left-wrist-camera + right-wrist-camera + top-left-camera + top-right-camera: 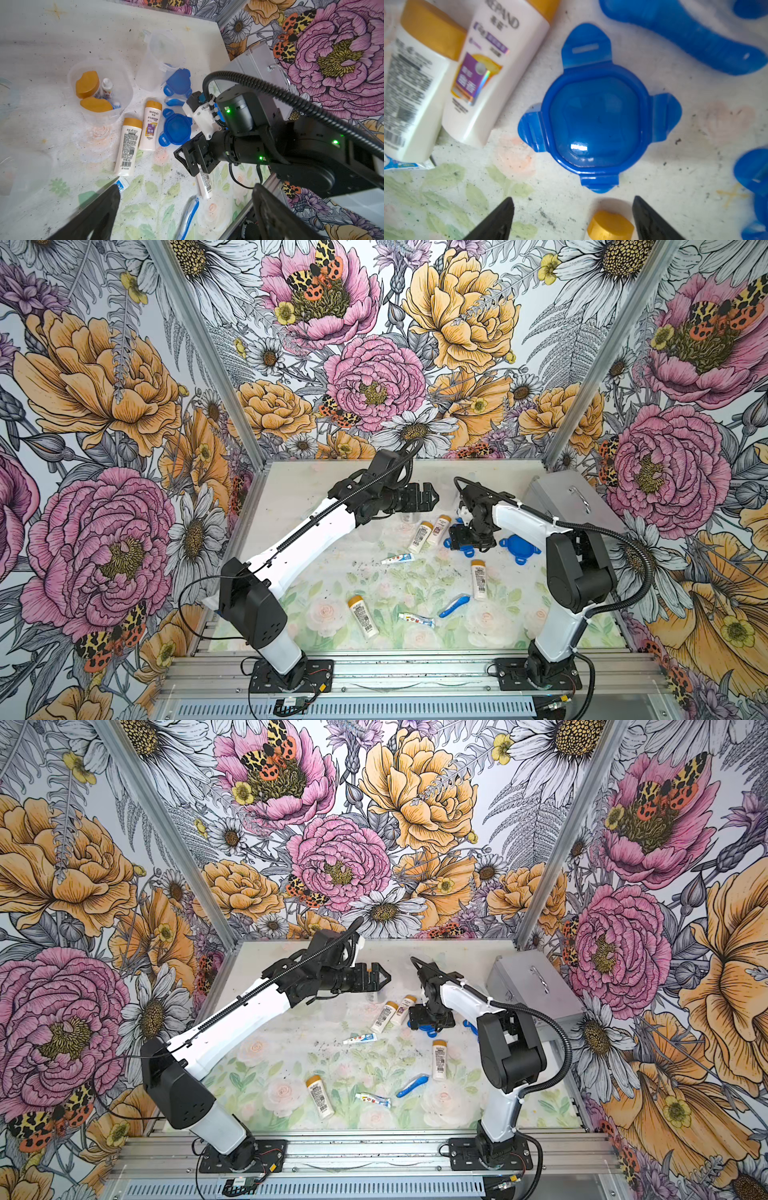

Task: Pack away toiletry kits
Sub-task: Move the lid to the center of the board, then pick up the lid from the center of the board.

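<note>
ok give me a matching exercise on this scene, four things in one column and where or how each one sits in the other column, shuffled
Things
1. silver metal case with a handle
2. upright clear plastic cup
3. blue four-tab plastic lid, centred in the right wrist view
4. blue plastic toothbrush nearest the front edge

Places or states
A. holds two orange-capped bottles
B. lying flat below the open right tool
C. far right corner of the table
D. beside a white-blue toothpaste tube

Pairs: 1-C, 2-A, 3-B, 4-D
</note>
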`<action>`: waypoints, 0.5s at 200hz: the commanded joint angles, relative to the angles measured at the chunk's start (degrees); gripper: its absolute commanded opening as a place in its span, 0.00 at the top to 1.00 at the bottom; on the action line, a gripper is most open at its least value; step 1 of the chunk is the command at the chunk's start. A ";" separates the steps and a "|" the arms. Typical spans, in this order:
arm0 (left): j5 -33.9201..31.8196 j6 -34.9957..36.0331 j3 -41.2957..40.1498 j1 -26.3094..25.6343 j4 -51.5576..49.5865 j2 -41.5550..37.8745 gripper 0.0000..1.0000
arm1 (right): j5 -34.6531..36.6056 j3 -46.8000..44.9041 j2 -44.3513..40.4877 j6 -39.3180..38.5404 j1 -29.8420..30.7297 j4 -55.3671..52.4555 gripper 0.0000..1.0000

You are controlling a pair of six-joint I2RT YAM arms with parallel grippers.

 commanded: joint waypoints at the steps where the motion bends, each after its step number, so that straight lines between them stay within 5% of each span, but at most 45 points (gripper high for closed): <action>1: 1.00 -0.85 1.26 0.09 -4.92 0.07 0.02 | 0.95 -0.34 -1.45 -1.19 -0.89 -3.43 0.12; 100: 3.47 1.07 -3.27 1.41 -4.75 -4.25 0.01 | 6.83 4.20 4.16 -1.53 -0.84 -2.20 0.15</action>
